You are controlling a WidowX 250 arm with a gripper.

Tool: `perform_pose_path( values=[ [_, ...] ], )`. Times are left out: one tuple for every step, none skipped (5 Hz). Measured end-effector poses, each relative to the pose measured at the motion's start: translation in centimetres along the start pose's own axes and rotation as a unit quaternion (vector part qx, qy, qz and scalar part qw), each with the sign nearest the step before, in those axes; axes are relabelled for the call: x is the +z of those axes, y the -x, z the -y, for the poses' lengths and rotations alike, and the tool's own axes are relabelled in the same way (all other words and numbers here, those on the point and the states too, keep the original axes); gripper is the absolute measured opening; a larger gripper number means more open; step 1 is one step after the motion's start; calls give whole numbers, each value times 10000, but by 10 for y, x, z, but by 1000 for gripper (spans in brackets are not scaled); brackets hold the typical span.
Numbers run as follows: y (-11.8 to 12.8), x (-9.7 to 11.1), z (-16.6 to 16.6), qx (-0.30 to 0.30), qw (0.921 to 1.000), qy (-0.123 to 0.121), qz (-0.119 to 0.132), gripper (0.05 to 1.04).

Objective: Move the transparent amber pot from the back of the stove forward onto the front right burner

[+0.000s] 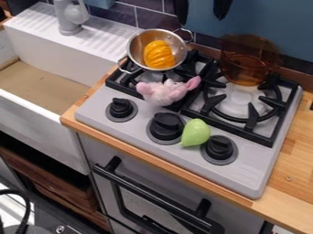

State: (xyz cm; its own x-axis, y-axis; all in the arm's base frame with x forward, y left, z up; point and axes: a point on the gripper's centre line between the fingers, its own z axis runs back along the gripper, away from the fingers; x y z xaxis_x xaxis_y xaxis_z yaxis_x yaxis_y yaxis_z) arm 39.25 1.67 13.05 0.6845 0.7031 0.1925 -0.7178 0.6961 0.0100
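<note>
Camera view: seeing end effector (201, 21) hanging wide at far side, nearest metal pot (136, 45); finding pot resting far left on stove (249, 176), holding orange toy (159, 55); noting pink plush (164, 93) lying just nearer, green toy (196, 133) between knobs.

The pot (178, 45) is glossy metal, the plush (163, 93) fuzzy cloth, the amber bowl (247, 65) perhaps glass

sink (40, 123) left of the stove (247, 171), toy food (159, 55) in the back-left pot (139, 42), bowl (246, 61) back right, plushie (164, 93) just ahead of the pot, pear (196, 133) between knobs (166, 126)
</note>
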Motion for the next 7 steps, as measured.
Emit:
perform_pose_path(
  values=[
    [7,-19,-1,-8,9997,-160,-195,993],
    [11,-27,7,43,9999,-18,-158,993],
    [17,-35,12,50,9997,160,-173,993],
    [25,-41,17,68,9980,458,-441,993],
    [29,-40,21,33,9979,472,-450,993],
    [34,-42,30,-11,9978,526,-399,993],
    [45,-55,39,-86,9984,406,-378,984]
  ],
)
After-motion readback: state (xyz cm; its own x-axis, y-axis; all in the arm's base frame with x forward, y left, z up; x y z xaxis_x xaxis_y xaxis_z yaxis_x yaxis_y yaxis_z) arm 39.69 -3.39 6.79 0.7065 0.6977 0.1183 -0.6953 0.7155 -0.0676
